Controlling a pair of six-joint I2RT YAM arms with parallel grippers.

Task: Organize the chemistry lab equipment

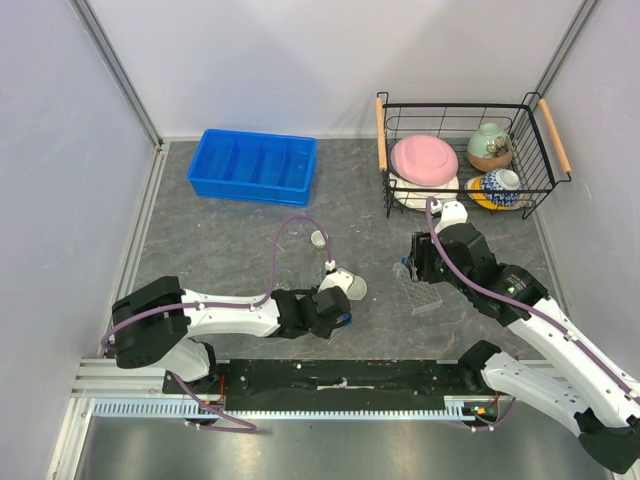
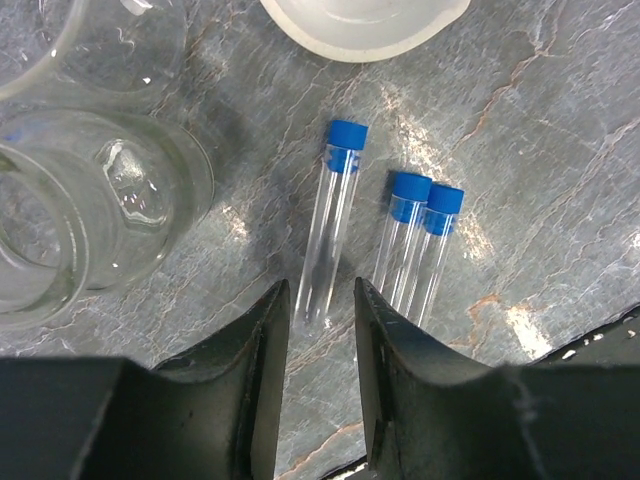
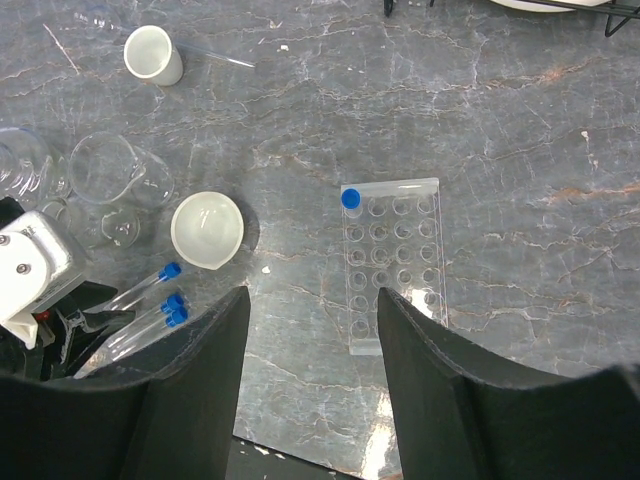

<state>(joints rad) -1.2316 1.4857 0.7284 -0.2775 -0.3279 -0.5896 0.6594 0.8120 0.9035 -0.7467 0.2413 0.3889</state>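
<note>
Top camera sits high at the near edge, looking steeply down, the whole table (image 1: 230, 250) in frame. Left wrist view hangs close, facing down at a slant on three blue-capped tubes (image 2: 330, 225). Right wrist rides higher over the rack (image 3: 393, 262), catching probably those same tubes lower left.

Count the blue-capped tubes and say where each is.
4. One tube stands in the rack's corner hole; three lie on the table near the left fingers, two touching. Others may be hidden.

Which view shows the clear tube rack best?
Right wrist: the rack lies nearly whole in plain view, one blue-capped tube in a corner hole. Top external shows it faint beside the right arm. Left wrist misses it.
</note>
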